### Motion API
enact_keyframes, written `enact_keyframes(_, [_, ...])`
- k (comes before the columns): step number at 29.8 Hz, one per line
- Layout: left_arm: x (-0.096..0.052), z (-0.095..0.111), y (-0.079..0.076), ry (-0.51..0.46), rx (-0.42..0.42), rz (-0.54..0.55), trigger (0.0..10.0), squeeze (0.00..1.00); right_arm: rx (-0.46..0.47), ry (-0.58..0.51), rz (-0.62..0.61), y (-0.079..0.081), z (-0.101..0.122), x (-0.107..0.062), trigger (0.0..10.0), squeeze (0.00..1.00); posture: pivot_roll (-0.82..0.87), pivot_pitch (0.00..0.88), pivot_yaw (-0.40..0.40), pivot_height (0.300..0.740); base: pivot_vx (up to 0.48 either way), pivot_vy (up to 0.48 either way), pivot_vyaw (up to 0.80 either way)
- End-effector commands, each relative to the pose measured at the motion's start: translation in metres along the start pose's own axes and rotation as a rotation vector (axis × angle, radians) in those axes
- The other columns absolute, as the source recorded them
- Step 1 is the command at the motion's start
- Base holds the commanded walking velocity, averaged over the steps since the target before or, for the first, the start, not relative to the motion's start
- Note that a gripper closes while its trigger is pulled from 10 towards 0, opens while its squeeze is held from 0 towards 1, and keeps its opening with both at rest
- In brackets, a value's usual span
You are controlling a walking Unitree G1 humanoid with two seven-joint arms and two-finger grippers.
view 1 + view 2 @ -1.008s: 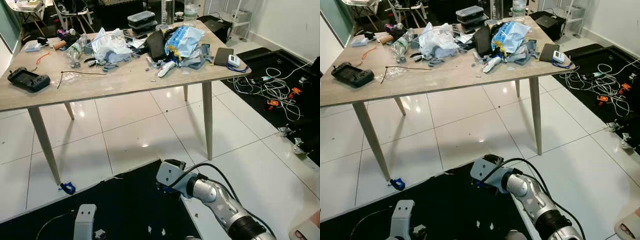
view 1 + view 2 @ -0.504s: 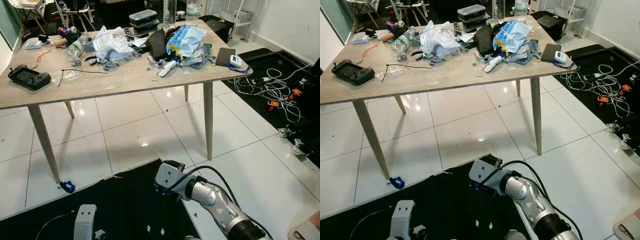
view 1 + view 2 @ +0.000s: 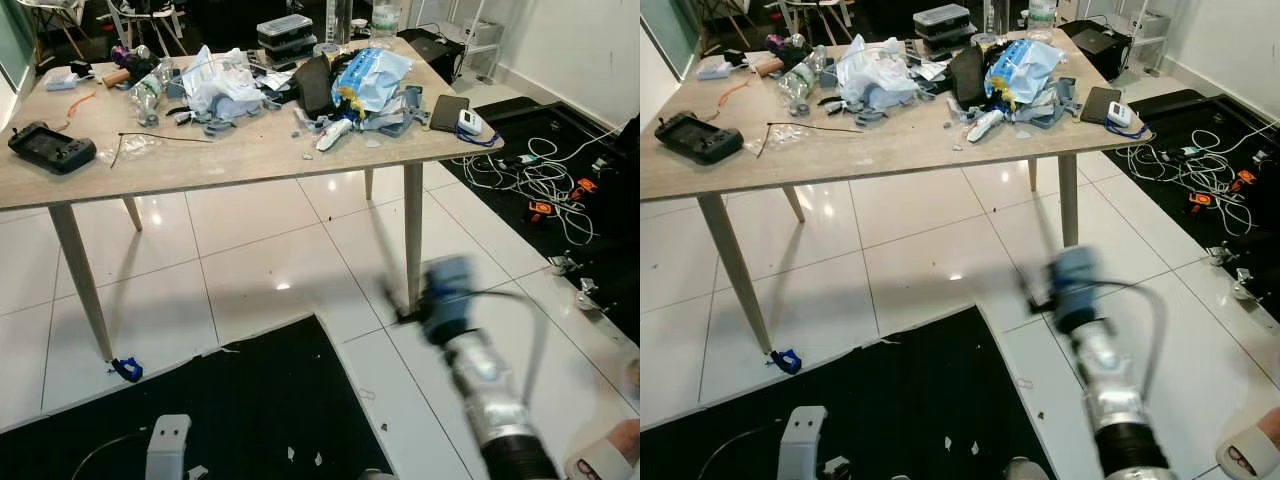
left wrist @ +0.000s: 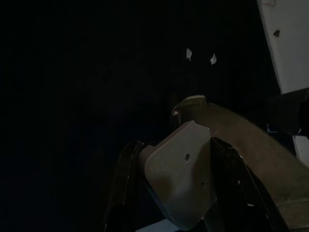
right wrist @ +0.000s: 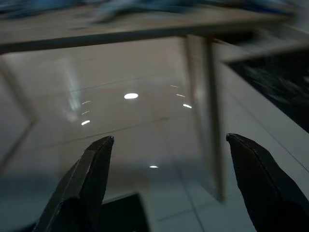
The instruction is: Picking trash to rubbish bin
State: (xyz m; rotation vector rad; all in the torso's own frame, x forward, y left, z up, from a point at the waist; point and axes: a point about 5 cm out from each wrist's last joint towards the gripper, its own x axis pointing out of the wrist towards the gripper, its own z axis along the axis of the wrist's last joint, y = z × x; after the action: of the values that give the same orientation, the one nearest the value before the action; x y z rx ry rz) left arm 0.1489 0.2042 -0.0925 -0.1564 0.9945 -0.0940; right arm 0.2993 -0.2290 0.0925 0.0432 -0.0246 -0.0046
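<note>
Trash lies heaped on the far half of the wooden table: a blue plastic bag, a white plastic bag, a crushed clear bottle and small scraps. My right gripper is blurred in motion, held low above the white tiles beside the table's front right leg. In the right wrist view my right gripper is open with nothing between its fingers, and it faces that leg and the floor under the table. My left gripper hangs over the black mat, fingers apart.
A black controller sits on the table's left end, a phone at its right edge. Tangled cables cover the floor at right. A black mat lies in front. A person's slippered foot is at the bottom right.
My right arm has swung from over the black mat out to the right and forward, toward the table leg. The camera has tilted slightly.
</note>
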Motion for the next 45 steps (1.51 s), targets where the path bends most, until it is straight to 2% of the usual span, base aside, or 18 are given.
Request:
enact_keyframes(1, [-0.002,-0.008,0.003,0.03,0.007,0.004,10.0,0.0,0.062,0.085,-0.063,-0.01,-0.02,-0.012,10.0,0.0,-0.11,0.134,0.071,0.74,0.0,0.0,0.0])
enact_keyframes(2, [-0.004,-0.009,0.005,0.036,0.009,0.008,10.0,0.0,0.1,0.146,-0.132,-0.026,-0.035,-0.024,10.0,0.0,-0.11,0.132,0.07,0.74,0.0,0.0,0.0])
enact_keyframes(3, [-0.004,-0.009,0.005,0.036,0.009,0.008,10.0,0.0,0.1,0.146,-0.132,-0.026,-0.035,-0.024,10.0,0.0,-0.11,0.132,0.07,0.74,0.0,0.0,0.0])
enact_keyframes(5, [-0.006,-0.007,0.012,0.033,0.015,0.02,10.0,0.0,0.005,0.335,-0.215,-0.04,-0.078,-0.058,10.0,0.0,-0.09,0.12,0.08,0.74,0.0,0.0,0.0])
enact_keyframes(6, [-0.007,-0.006,0.016,0.032,0.017,0.028,10.0,0.0,-0.011,0.417,-0.215,-0.037,-0.097,-0.075,10.0,0.0,-0.08,0.093,0.075,0.74,0.0,0.0,0.0])
enact_keyframes(7, [-0.007,-0.006,0.016,0.032,0.017,0.028,10.0,0.0,-0.011,0.417,-0.215,-0.037,-0.097,-0.075,10.0,0.0,-0.08,0.093,0.075,0.74,0.0,0.0,0.0])
enact_keyframes(8, [-0.007,-0.004,0.019,0.029,0.017,0.037,10.0,0.0,-0.014,0.481,-0.208,-0.034,-0.111,-0.088,10.0,0.0,-0.08,0.093,0.075,0.74,0.0,0.0,0.0])
enact_keyframes(11, [-0.006,0.013,0.025,-0.022,-0.024,0.092,10.0,0.0,-0.034,0.756,-0.212,-0.021,-0.154,-0.13,10.0,0.0,-0.04,0.047,0.04,0.74,0.0,0.0,0.0])
enact_keyframes(13, [-0.006,0.013,0.025,-0.022,-0.024,0.092,10.0,0.0,-0.034,0.756,-0.212,-0.021,-0.154,-0.13,10.0,0.0,-0.04,0.047,0.04,0.74,0.0,0.0,0.0])
enact_keyframes(15, [-0.005,0.021,0.025,-0.051,-0.055,0.111,10.0,0.0,-0.063,0.891,-0.21,-0.017,-0.17,-0.152,10.0,0.0,-0.02,0.034,0.034,0.74,0.0,0.0,0.0])
enact_keyframes(16, [-0.005,0.021,0.025,-0.051,-0.055,0.111,10.0,0.0,-0.063,0.891,-0.21,-0.017,-0.17,-0.152,10.0,0.0,-0.02,0.034,0.034,0.74,0.0,0.0,0.0])
enact_keyframes(18, [-0.001,0.023,0.017,-0.07,-0.104,0.095,10.0,0.0,-0.041,1.053,-0.163,-0.014,-0.184,-0.182,10.0,0.0,-0.02,0.011,0.028,0.74,0.0,0.0,0.0])
enact_keyframes(22, [0.001,0.014,0.01,-0.03,-0.091,0.085,10.0,0.0,-0.057,1.169,-0.082,-0.01,-0.192,-0.204,10.0,0.0,0.0,0.0,0.009,0.74,0.0,0.0,0.0])
enact_keyframes(26, [0.001,0.005,0.006,-0.006,-0.108,0.099,10.0,0.0,-0.121,1.207,-0.026,-0.009,-0.194,-0.209,10.0,0.0,0.0,0.0,0.008,0.74,0.0,0.0,0.0])
enact_keyframes(33, [-0.001,-0.019,0.001,0.093,-0.094,0.114,10.0,0.0,-0.172,1.165,-0.005,0.002,-0.191,-0.184,10.0,0.0,-0.05,0.0,0.051,0.74,-0.262,0.0,0.0])
enact_keyframes(36, [0.001,-0.013,-0.001,0.086,-0.067,0.09,10.0,0.0,-0.145,1.128,-0.025,0.0,-0.188,-0.173,10.0,0.0,-0.05,0.0,0.059,0.74,-0.286,0.0,0.0])
enact_keyframes(39, [0.006,0.014,-0.001,0.026,0.003,0.073,10.0,0.0,-0.13,1.08,-0.103,-0.012,-0.18,-0.159,10.0,0.0,-0.03,0.0,0.075,0.74,-0.307,0.0,0.0])
enact_keyframes(45, [0.003,0.02,0.007,0.026,0.048,0.083,10.0,0.0,-0.097,1.117,-0.253,-0.028,-0.182,-0.179,10.0,0.0,-0.03,0.0,0.059,0.74,-0.319,0.0,0.0])
